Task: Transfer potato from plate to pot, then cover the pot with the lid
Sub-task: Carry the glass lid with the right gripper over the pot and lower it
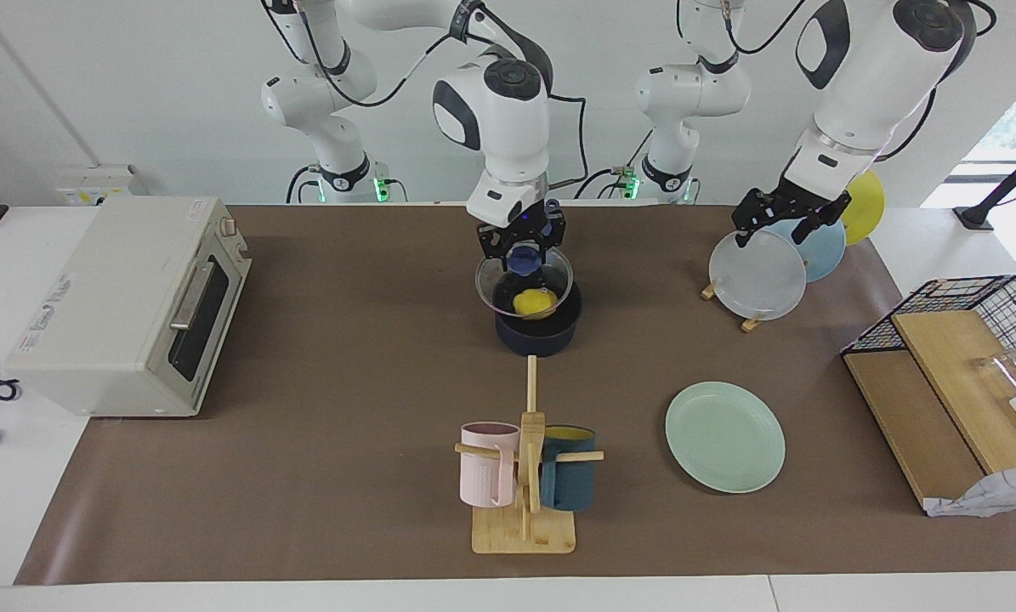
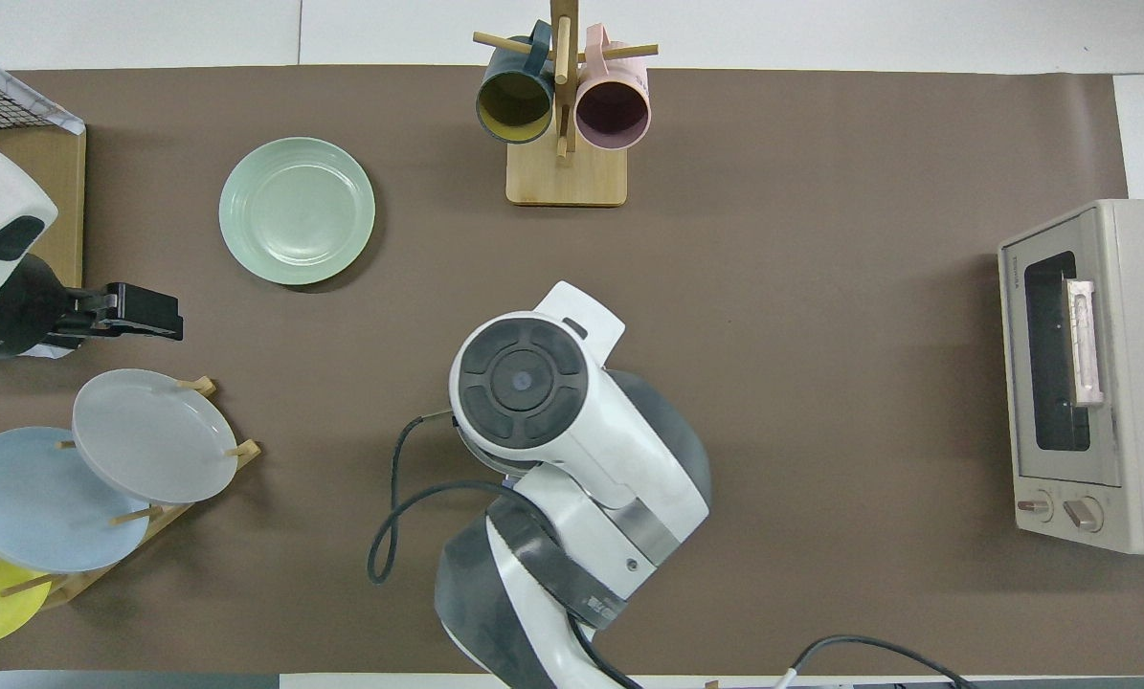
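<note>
The yellow potato (image 1: 534, 302) lies inside the dark navy pot (image 1: 538, 333) at mid-table, near the robots. My right gripper (image 1: 522, 248) is shut on the blue knob (image 1: 524, 261) of the glass lid (image 1: 495, 287) and holds the lid, tilted, just over the pot's mouth. I cannot tell if the lid touches the rim. The pot's handle is hidden. In the overhead view the right arm (image 2: 552, 440) covers pot, lid and potato. The mint-green plate (image 1: 724, 436) is empty and also shows in the overhead view (image 2: 297, 211). My left gripper (image 1: 781, 225) is open and empty beside the plate rack, also seen from overhead (image 2: 145, 316).
A rack holds grey (image 1: 758, 276), light blue (image 1: 818, 246) and yellow (image 1: 865, 208) plates. A mug tree (image 1: 525, 476) with pink and teal mugs stands farther from the robots than the pot. A toaster oven (image 1: 129, 306) is at the right arm's end and a wire basket (image 1: 958, 340) at the left arm's end.
</note>
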Robot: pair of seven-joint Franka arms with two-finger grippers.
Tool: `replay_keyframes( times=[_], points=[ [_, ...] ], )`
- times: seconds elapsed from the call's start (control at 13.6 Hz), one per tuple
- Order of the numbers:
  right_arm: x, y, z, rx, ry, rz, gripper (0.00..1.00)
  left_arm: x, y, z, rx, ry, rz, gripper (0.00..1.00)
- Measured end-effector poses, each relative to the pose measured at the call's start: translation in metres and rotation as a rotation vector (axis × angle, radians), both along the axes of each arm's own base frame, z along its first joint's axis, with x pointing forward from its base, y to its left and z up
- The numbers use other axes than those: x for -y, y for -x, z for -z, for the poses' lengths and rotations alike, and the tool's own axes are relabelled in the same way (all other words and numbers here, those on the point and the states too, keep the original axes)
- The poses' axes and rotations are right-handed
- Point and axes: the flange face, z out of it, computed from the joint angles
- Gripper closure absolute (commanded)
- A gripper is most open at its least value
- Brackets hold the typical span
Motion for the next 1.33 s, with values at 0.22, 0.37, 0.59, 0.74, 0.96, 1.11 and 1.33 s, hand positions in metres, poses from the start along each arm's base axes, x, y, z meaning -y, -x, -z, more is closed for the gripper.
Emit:
replay_keyframes(
  times=[0.22, 0.37, 0.59, 0.74, 0.96, 1.11, 1.33],
  points=[
    [-0.015, -0.017, 0.026, -0.001, 0.054, 0.022, 1.00, -0.005, -0.002, -0.015, 0.033, 0.004, 0.024, 0.00],
    [-0.009, -0.028, 0.027, 0.001, 0.051, 0.040, 1.00, -0.010, -0.003, -0.020, 0.043, 0.005, 0.026, 0.00],
    [-0.011, -0.026, 0.027, -0.002, 0.051, 0.036, 1.00, -0.009, 0.000, -0.019, 0.016, -0.009, 0.036, 0.00],
    [-0.012, -0.024, 0.028, -0.008, 0.055, 0.034, 1.00, -0.009, 0.003, -0.016, -0.014, -0.020, 0.039, 0.00],
    [-0.011, -0.022, 0.032, -0.023, 0.070, 0.033, 1.00, -0.013, 0.001, -0.032, -0.005, -0.018, 0.031, 0.00],
    [-0.010, -0.020, 0.036, -0.031, 0.075, 0.033, 1.00, -0.016, -0.006, -0.049, 0.005, -0.015, 0.022, 0.00],
    [-0.011, -0.018, 0.040, -0.057, 0.059, 0.043, 1.00, -0.020, -0.010, -0.042, -0.029, -0.018, 0.014, 0.00]
  ],
)
